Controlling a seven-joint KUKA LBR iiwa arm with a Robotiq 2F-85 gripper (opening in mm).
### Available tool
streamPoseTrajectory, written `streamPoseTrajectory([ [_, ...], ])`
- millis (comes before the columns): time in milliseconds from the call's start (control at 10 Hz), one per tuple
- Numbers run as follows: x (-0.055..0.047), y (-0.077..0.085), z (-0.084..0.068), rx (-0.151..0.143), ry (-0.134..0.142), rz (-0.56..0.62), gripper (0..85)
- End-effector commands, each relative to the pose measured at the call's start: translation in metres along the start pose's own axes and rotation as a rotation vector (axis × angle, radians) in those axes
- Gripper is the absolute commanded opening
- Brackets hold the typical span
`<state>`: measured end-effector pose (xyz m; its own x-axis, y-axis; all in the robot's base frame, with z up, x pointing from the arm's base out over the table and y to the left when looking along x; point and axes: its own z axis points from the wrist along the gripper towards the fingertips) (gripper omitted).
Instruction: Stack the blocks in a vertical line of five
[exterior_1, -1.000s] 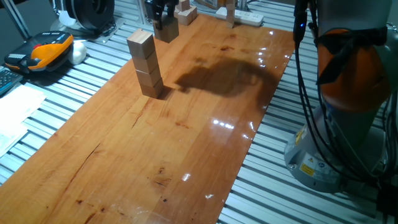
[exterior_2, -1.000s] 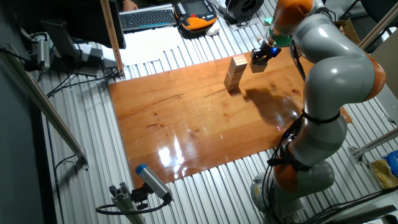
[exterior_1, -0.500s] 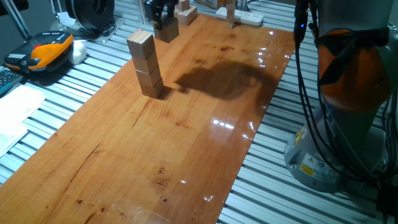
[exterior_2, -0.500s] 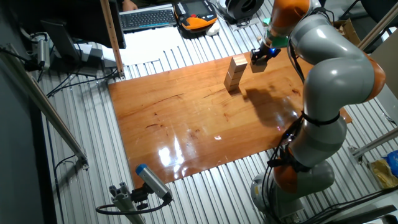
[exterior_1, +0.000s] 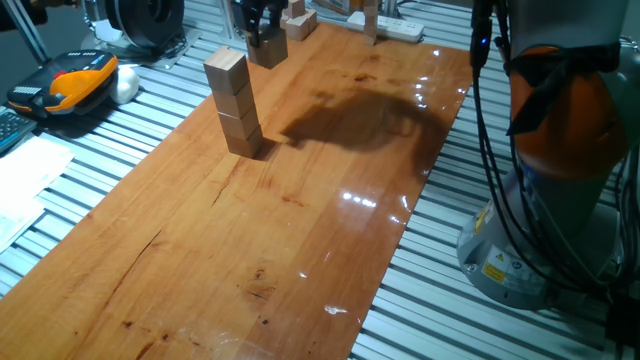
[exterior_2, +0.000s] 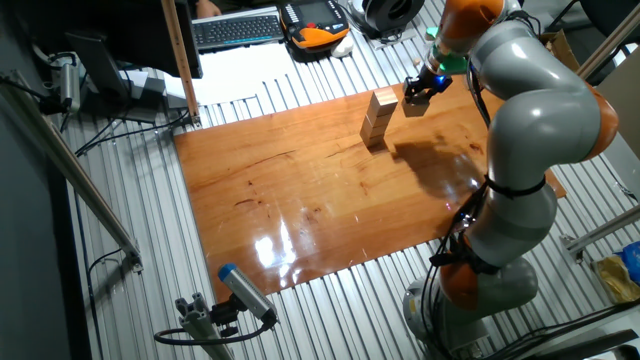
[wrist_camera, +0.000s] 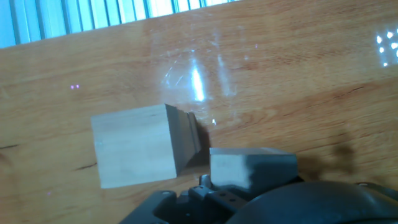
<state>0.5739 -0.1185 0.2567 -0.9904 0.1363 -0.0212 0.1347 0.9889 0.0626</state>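
Observation:
Four blocks (exterior_1: 233, 100) stand stacked as a column on the wooden table, the stack (exterior_2: 378, 115) at its far side. My gripper (exterior_1: 264, 36) hovers just beyond the stack and is shut on a fifth block (exterior_1: 268, 50), held off the table at about the height of the stack's top. From the other side the gripper (exterior_2: 420, 90) and held block (exterior_2: 414, 101) sit right of the stack. In the hand view the stack's top face (wrist_camera: 132, 146) lies left of the held block (wrist_camera: 250, 167). A few more loose blocks rest farther back.
A white power strip (exterior_1: 395, 26) lies at the table's far edge beside a wooden post (exterior_1: 370, 20). An orange-and-black device (exterior_1: 70, 82) and papers (exterior_1: 25, 180) sit on the slatted bench to the left. The robot base (exterior_1: 560, 150) stands to the right.
The gripper with its block has barely shifted; the arm's shadow on the table has stayed in place too.

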Motion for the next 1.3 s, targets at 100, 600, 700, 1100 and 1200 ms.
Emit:
streamPoseTrajectory([
  [100,0.000,0.000,0.000,0.012,-0.002,-0.010,0.0],
  [600,-0.005,-0.003,-0.028,0.026,-0.004,-0.033,0.0],
  [700,-0.007,0.000,-0.035,0.034,-0.008,-0.038,0.0],
  [1100,-0.009,0.010,-0.048,0.030,-0.031,-0.050,0.0],
  [1200,-0.010,0.015,-0.053,0.037,-0.038,-0.055,0.0],
])
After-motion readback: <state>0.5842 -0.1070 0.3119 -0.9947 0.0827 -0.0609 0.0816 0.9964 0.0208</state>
